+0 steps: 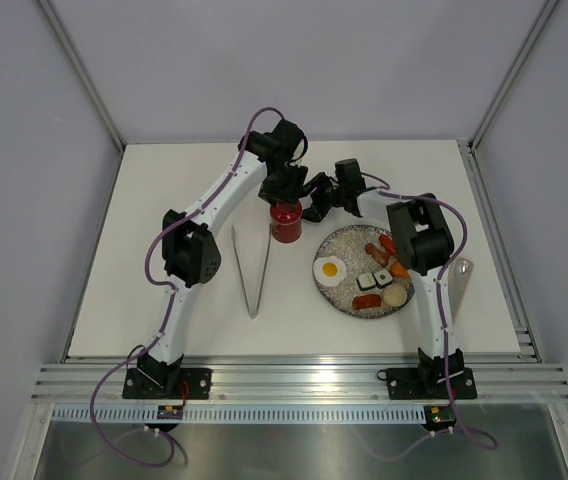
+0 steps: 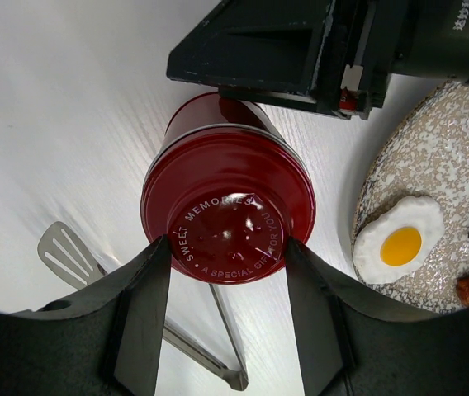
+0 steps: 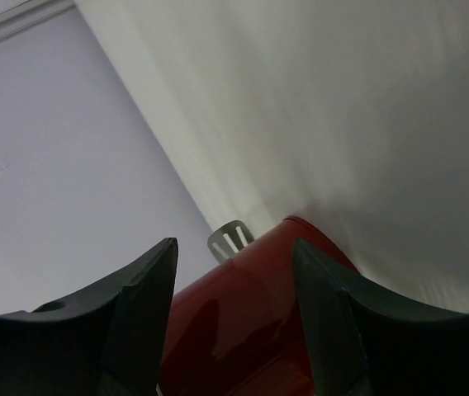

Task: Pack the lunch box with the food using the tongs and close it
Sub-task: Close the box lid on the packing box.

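small red cylindrical lunch box [image 1: 285,222] lidded, left claw [image 2: 228,246] clamping it, right claw [image 3: 234,244] around it, can't tell if gripping; toy food [image 1: 379,281] on speckled grey plate [image 1: 349,249]

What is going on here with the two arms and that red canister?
Both arms are at the closed red lunch box near the middle of the table. The left gripper appears to clasp its lid from above. The right gripper straddles the body from the side, but whether it grips is unclear. The tongs lie untouched on the table. Food sits on the speckled plate.
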Available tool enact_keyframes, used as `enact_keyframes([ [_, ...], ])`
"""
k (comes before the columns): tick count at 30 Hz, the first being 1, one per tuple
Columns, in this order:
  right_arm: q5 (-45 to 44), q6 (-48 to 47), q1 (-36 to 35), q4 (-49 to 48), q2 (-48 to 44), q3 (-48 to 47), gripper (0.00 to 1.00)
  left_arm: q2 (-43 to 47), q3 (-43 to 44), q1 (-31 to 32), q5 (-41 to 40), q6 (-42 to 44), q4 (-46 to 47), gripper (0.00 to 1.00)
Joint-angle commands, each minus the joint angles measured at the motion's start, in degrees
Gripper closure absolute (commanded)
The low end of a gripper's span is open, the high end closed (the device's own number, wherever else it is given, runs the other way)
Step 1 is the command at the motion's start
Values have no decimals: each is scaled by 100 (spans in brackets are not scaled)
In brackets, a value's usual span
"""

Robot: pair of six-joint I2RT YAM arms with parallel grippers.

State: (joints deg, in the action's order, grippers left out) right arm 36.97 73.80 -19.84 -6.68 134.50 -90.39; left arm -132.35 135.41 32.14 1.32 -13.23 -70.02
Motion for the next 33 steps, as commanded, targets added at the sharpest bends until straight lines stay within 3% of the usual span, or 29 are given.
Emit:
enact_keyframes([
  [1, -601, -760, -126, 1115, -749, -198, 34, 245, 64, 3, 8, 154, 190, 75],
  [8, -1841, -1570, -117, 2485, -1311, -506, 25, 228, 2, 3, 26, 172, 182, 75],
  [11, -2115, -1685, -73, 2610, -1505, -453, 23, 236, -6, 3, 17, 190, 173, 73],
  [17, -2449, -1808, -47, 2715, -1795, -348, 21, 254, -6, 3, 35, 216, 181, 54],
  [23, -2555, -1869, -29, 2751, -1901, -313, 20, 315, -33, 3, 35, 207, 252, 50],
  [33, -2537, -1878, 15, 2680, -1953, -181, 19, 447, -129, 3, 70, 198, 340, 27],
])
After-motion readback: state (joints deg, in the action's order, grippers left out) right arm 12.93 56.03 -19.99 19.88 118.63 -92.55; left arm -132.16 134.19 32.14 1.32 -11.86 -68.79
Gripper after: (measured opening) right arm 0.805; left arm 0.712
